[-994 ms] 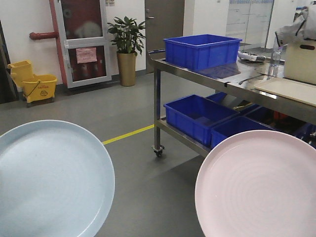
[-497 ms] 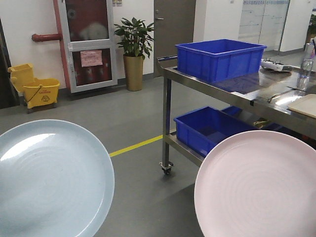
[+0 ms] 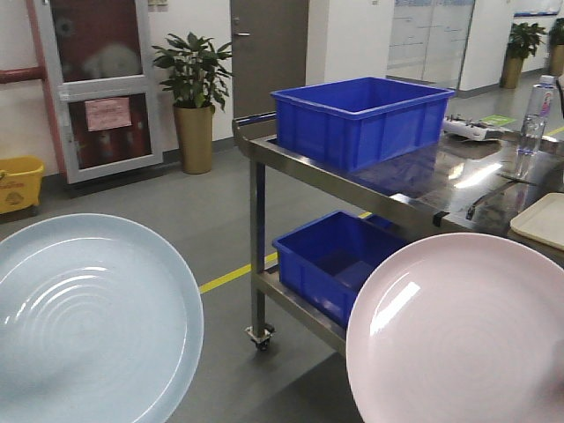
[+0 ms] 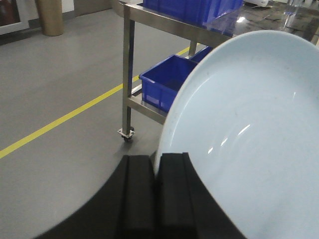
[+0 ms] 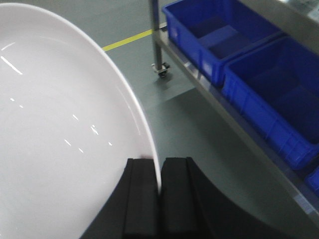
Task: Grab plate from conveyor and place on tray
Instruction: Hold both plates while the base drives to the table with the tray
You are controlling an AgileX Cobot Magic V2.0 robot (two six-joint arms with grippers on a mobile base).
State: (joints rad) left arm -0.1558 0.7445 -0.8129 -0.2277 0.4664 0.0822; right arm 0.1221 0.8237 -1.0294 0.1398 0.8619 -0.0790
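A: Status on the end effectors?

B: Both loaded. Left end effector (image 4: 155,162) is clamped on the rim of the pale blue plate (image 4: 239,124), and right end effector (image 5: 160,167) is clamped on the rim of the pink plate (image 5: 60,124). In each wrist view the rim sits pinched between the two black fingers.

A: Where are the plates relative to the drop?

B: In the front view, blue fills the lower left and pink the lower right. Both are over the floor, short of the bench (image 3: 414,189). The conveyor is not in view.

A: And the tray?

B: The tray (image 3: 539,218) is only a cream corner at the right edge of the front view, lying on the bench top. It sits above and to the right of the pink plate, near it. The blue plate is well apart from it, across the whole frame.

A: So right arm first?

B: My call, yes. The right arm is nearer, and its move is up and rightward over the bench edge. I can't give the tray's long axis (too little of it shows).
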